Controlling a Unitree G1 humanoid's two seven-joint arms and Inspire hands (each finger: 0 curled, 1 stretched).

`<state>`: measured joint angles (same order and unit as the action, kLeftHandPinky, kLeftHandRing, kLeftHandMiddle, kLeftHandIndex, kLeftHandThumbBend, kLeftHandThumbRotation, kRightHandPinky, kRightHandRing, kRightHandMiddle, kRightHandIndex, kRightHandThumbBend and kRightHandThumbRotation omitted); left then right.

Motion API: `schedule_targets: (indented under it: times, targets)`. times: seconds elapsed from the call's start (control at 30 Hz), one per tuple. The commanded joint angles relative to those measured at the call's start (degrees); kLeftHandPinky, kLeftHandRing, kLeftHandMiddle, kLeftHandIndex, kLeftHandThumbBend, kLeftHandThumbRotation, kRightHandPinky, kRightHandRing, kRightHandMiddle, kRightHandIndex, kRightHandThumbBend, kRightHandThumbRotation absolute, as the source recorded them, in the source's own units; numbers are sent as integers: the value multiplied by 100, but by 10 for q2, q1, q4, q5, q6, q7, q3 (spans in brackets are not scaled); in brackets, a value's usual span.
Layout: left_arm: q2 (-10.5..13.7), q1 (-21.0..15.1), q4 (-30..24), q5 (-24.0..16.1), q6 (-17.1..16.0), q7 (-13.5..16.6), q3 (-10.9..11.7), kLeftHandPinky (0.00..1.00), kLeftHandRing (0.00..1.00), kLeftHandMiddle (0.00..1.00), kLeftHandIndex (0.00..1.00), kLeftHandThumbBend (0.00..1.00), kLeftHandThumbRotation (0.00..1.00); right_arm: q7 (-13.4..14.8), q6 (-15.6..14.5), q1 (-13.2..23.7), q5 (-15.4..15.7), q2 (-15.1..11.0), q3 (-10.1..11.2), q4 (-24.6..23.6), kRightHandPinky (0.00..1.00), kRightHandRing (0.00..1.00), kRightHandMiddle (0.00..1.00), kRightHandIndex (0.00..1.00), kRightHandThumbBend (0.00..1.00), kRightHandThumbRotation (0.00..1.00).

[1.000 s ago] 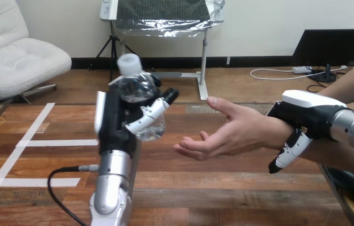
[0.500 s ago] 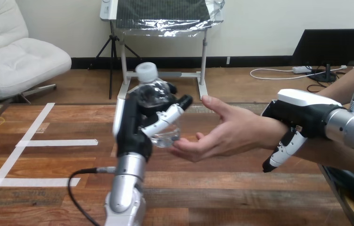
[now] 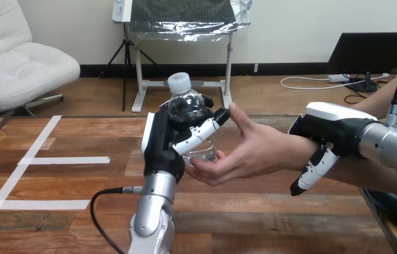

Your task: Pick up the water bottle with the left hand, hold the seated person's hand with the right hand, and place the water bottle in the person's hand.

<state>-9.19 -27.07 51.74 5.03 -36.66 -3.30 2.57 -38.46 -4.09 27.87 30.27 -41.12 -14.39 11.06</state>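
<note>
Wood boards make up the table (image 3: pixel 270 217) under our arms, and white tape strips (image 3: pixel 64 160) lie on it well away from the back of our left hand (image 3: pixel 160 145). Our left hand is up off the table, and its fingers (image 3: pixel 199 132) are wrapped tight round the clear water bottle (image 3: pixel 188 108). We hold the water bottle upright, with its white cap (image 3: pixel 178 82) sticking up above our fingers. Right in front of our left palm is the person's hand (image 3: pixel 257 148), open, with the thumb pointing up. Its thumb tip is just beside our fingertips. Its curled fingers reach in under the bottle's bottom, and we cannot tell if they touch it. Our right hand (image 3: pixel 333 127) sits on top of the person's wrist (image 3: pixel 296 151), just behind that open hand. Its fingers bend down round the wrist and hold it, with one hanging down the near side.
</note>
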Motion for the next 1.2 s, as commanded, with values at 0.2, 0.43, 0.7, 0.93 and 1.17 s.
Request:
schedule_targets:
  times: [0.2,0.43,0.7,0.93,1.17]
  targets:
    - [-60,-77,17,18,-40,-14,-3,30,34,39,43,69,0,-1,-10,58,4,2,8,-15,25,33,41,43,88,13]
    - [-71,-77,21,20,-48,-12,-12,30,34,38,42,70,0,-6,-14,62,3,4,6,-15,25,34,43,44,89,14]
    - [-80,-78,19,24,-54,-14,-22,30,35,39,42,70,0,-8,-12,63,5,5,4,-15,26,35,43,44,89,15]
    - [-83,-79,19,25,-58,-18,-29,31,35,39,43,71,0,-8,-17,62,7,6,2,-18,27,35,43,44,89,16]
    - [-87,-78,17,29,-55,-22,-34,31,36,40,43,72,0,-9,-25,60,5,8,1,-21,28,36,44,44,90,16]
